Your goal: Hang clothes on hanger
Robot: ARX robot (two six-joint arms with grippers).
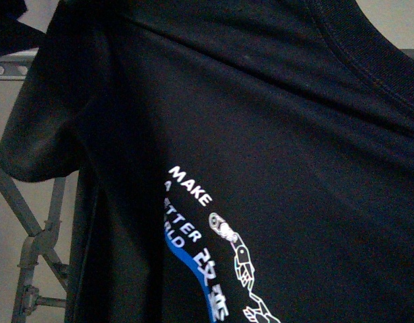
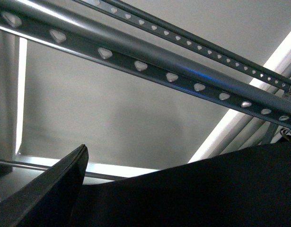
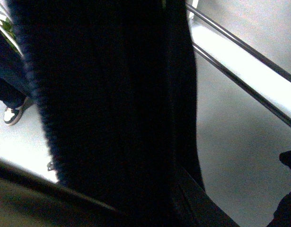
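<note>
The black T-shirt [image 1: 274, 134] fills the front view, held up close to the camera, with its white "MAKE A BETTER WORLD" print, robot arm graphic and blue stripe low in the middle and its ribbed collar at the top right. One gripper shows in part at the top left of the front view. In the left wrist view the shirt [image 2: 207, 189] covers my left gripper, which is shut on it, below the grey rack's top rail [image 2: 136, 61] with heart-shaped holes. In the right wrist view the shirt [image 3: 112, 109] covers my right gripper, which is shut on it.
The rack's grey crossed legs [image 1: 42, 235] and a piece of its rail [image 1: 8, 67] show left of the shirt. A second punched rail [image 2: 192, 40] runs behind the first. Thin bars [image 3: 240, 71] and a person's shoe [image 3: 13, 113] show on the floor.
</note>
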